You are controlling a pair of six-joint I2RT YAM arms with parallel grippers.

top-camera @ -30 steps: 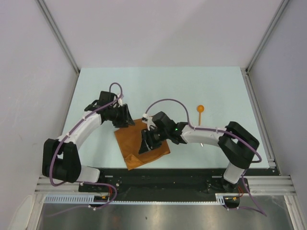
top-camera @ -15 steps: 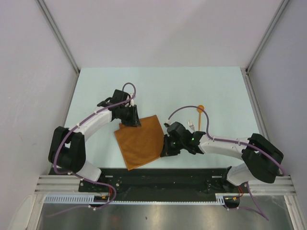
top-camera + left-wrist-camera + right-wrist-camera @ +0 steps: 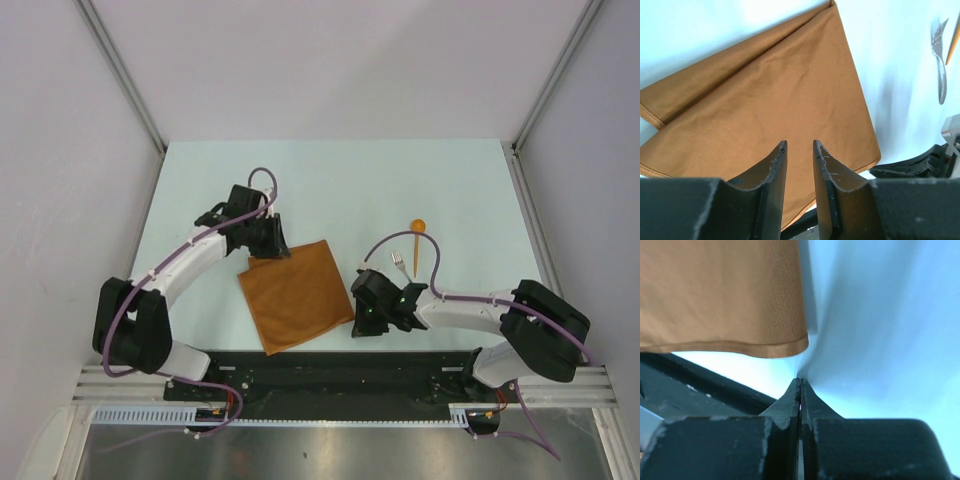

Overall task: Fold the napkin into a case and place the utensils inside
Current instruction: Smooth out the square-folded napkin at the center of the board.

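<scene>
The rust-orange napkin (image 3: 297, 293) lies flat on the table as a rough square, with a fold line showing in the left wrist view (image 3: 765, 90). My left gripper (image 3: 271, 248) hovers over its far-left corner, jaws a little apart with nothing between them (image 3: 799, 145). My right gripper (image 3: 362, 323) is shut and empty, tips down on the table just off the napkin's near-right corner (image 3: 790, 347). The silver fork (image 3: 399, 264) and the orange spoon (image 3: 417, 238) lie side by side right of the napkin, also at the left wrist view's right edge: fork (image 3: 940, 65).
The pale green table (image 3: 330, 180) reaches far back behind the napkin. A black rail (image 3: 330, 365) runs along the near edge, close to the napkin's near corner and my right gripper. Grey walls and metal posts close in both sides.
My right gripper has come off the napkin's top, moved to its near-right corner and shut. The napkin now lies uncovered. My left gripper shifted slightly right and its jaws narrowed.
</scene>
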